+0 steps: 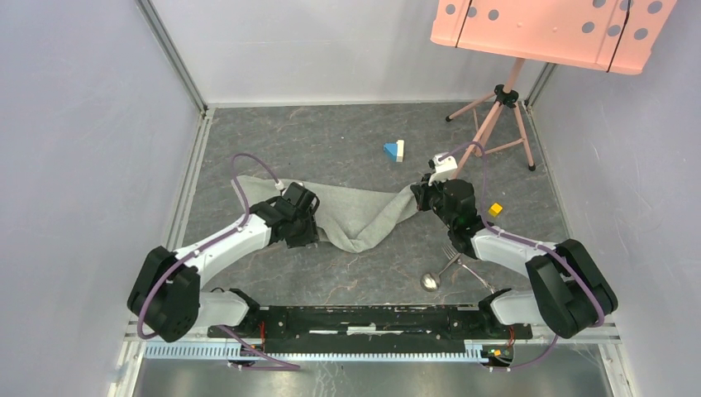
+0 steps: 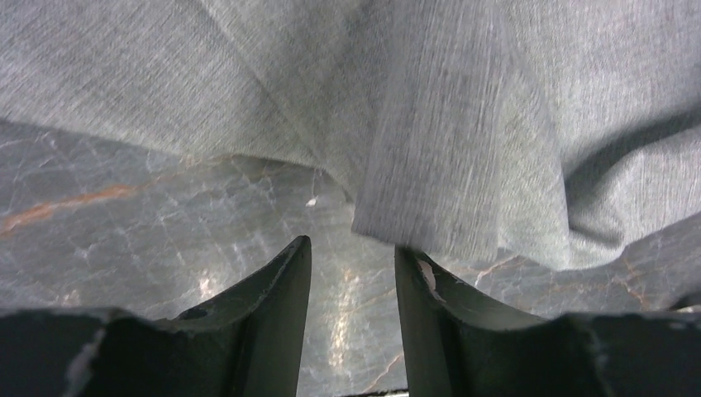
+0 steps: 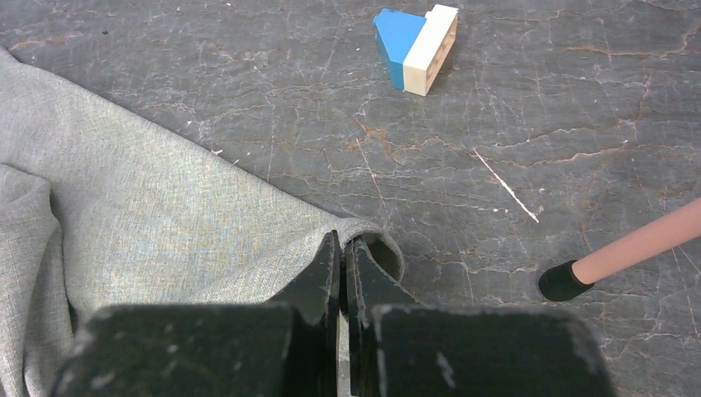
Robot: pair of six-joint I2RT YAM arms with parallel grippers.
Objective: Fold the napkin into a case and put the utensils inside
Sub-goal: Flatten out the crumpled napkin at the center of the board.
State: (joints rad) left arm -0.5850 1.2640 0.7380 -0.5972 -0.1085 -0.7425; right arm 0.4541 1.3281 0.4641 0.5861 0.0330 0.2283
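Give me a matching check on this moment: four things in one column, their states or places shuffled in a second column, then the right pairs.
Things:
1. right gripper
2. left gripper
3. spoon
4. blue and white block

States or places:
A. jaws apart, nothing between them
B. on the table, on the far side of the napkin
C. shut on the napkin's corner
D. beside the fork, close to the right arm

Pairs: 1-C, 2-A, 3-D, 4-B
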